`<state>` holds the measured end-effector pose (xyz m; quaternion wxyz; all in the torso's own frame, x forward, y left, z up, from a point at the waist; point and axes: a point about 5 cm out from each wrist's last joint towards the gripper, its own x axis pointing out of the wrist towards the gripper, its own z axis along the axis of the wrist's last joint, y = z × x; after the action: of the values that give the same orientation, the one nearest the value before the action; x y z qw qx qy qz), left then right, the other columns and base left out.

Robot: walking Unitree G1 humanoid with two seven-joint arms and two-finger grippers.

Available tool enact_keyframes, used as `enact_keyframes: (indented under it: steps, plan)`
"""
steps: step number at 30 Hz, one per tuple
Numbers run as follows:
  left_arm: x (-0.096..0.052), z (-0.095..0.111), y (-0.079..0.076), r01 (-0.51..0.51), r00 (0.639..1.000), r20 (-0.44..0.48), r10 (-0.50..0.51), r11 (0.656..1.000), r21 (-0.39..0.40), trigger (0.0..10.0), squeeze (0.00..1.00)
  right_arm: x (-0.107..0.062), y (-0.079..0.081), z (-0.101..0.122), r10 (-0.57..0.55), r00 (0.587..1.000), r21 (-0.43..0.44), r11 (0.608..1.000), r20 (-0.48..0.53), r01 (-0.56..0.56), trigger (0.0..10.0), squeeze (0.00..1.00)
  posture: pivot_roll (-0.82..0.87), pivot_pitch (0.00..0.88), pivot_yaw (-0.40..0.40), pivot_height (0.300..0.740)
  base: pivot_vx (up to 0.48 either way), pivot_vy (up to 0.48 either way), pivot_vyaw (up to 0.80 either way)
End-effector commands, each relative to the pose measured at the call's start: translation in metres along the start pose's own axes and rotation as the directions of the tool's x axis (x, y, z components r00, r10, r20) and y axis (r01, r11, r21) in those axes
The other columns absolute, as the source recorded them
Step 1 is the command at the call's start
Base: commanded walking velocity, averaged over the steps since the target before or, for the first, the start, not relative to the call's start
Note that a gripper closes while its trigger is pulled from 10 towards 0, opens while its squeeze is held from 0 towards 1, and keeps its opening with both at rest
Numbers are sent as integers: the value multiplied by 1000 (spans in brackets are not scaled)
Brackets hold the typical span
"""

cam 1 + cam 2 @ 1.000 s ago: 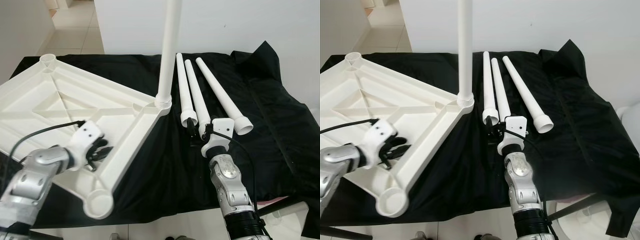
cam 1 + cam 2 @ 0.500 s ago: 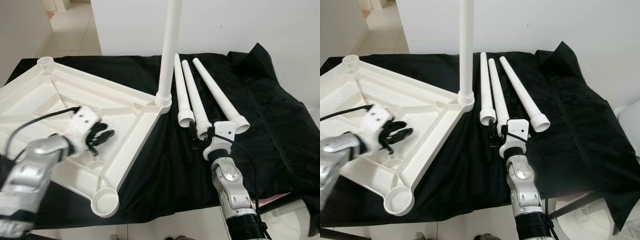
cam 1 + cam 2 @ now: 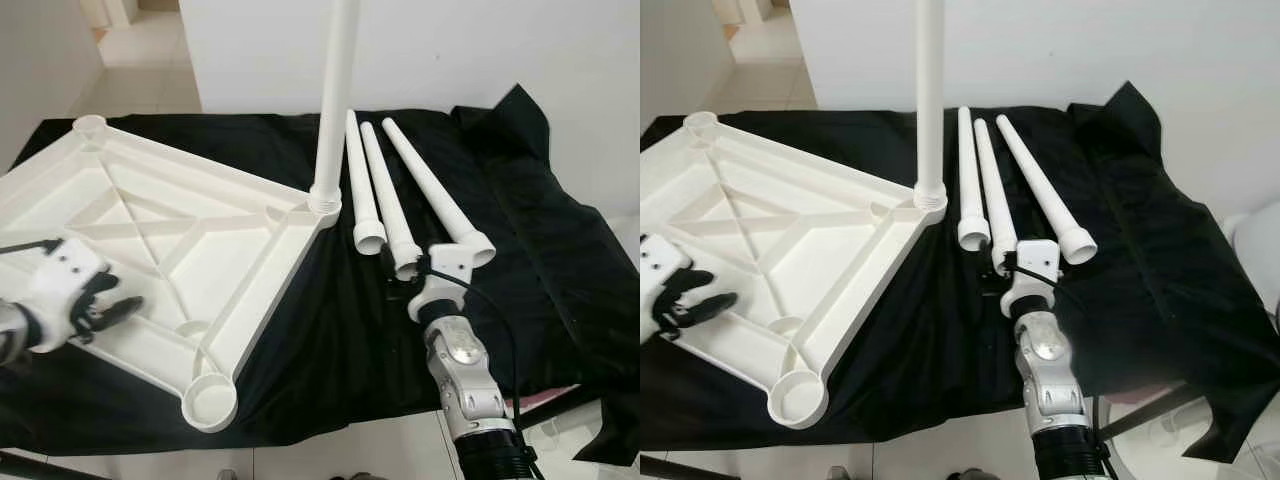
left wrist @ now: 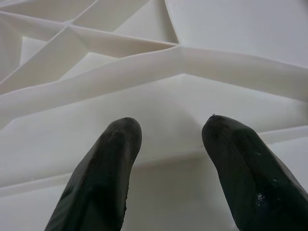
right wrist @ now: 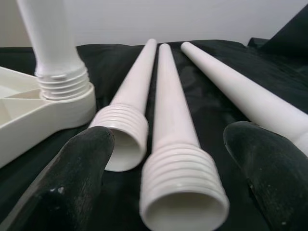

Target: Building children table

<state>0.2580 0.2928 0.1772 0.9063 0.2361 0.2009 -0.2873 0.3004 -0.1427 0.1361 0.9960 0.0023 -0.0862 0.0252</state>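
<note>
The white table top (image 3: pixel 160 230) lies upside down on the black cloth, its ribs facing up. One white leg (image 3: pixel 333 100) stands upright, screwed into its right corner. Three loose legs lie side by side to the right: a left leg (image 3: pixel 358 180), a middle leg (image 3: pixel 385 200) and a right leg (image 3: pixel 435 190). My right gripper (image 3: pixel 405 272) is open at the threaded end of the middle leg (image 5: pixel 175 159), one finger on each side. My left gripper (image 3: pixel 108 305) is open over the table top's near left edge, and the ribbed underside (image 4: pixel 159 86) lies just past its fingertips.
Empty leg sockets show at the near corner (image 3: pixel 210 402) and the far left corner (image 3: pixel 90 125). The black cloth (image 3: pixel 540 250) is bunched up on the right. A white wall runs behind, with tiled floor at the back left.
My left gripper has drawn back to the left, from over the table top's inner ribs to its near left edge. The right gripper stays at the middle leg's end.
</note>
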Motion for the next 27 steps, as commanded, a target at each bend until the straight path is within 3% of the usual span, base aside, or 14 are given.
enact_keyframes:
  steps: [1, 4, 15, 23, 27]
  plan:
    - [-8, 4, -27, 459, 888, -5, -459, 888, 19, 10000, 0, -2, 2, -7, 6, 1000, -4, 1000, -22, -6, 10000, 0, -11, 53, -18, 740, 0, 0, 0]
    - [-10, 6, -42, 514, 858, -16, -514, 857, 25, 10000, 0, -2, 3, -7, 18, 1000, -8, 1000, -24, -18, 10000, 0, -5, 52, -19, 740, 0, 0, 0]
    - [-7, 8, -59, 547, 837, -48, -545, 835, 61, 10000, 0, -2, 1, -8, 17, 999, -10, 1000, -28, -17, 10000, 0, -1, 65, -23, 740, 0, 0, 0]
    - [-5, 2, -65, 573, 818, -120, -563, 816, 80, 10000, 0, -3, 1, -10, 17, 999, -10, 1000, -32, -17, 10000, 0, 0, 71, -22, 740, 0, 0, 0]
    - [4, -1, -65, 596, 799, -184, -572, 794, 122, 10000, 0, -2, 1, -9, 15, 999, -11, 1000, -32, -15, 10000, 0, -3, 75, -18, 740, 0, 0, 0]
